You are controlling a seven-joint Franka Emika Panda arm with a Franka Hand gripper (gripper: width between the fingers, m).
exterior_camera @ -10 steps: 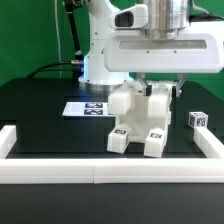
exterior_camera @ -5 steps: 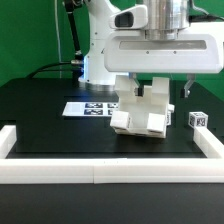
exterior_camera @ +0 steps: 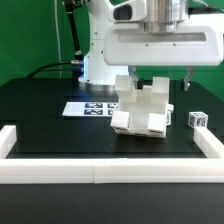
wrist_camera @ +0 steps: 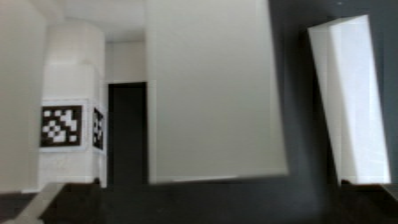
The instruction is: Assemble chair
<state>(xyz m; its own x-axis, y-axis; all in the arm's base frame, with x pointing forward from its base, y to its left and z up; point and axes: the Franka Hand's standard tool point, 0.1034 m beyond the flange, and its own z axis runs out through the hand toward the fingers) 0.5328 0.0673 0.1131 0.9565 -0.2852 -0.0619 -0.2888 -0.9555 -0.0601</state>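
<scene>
The chair (exterior_camera: 141, 110), a blocky white assembly with small black-and-white tags, lies tilted on the black table just right of centre in the exterior view. My gripper (exterior_camera: 160, 80) hangs right above it, jaws spread wide, one dark finger (exterior_camera: 187, 83) clear of the chair on the exterior view's right. Nothing is held. In the wrist view a broad flat white plate (wrist_camera: 214, 90) fills the middle, a tagged leg (wrist_camera: 68, 120) stands beside it and another white part (wrist_camera: 349, 100) is on the far side. My gripper (wrist_camera: 214, 215) shows only as dark finger bases at the frame's edge.
A small tagged white cube (exterior_camera: 197, 119) sits on the table at the exterior view's right of the chair. The marker board (exterior_camera: 85, 107) lies flat behind and left of the chair. A long white border rail (exterior_camera: 100, 172) runs along the table's front and sides.
The jaws have opened and let go of the chair. It was held in my gripper a second ago and now lies tipped over. The hand has lifted slightly.
</scene>
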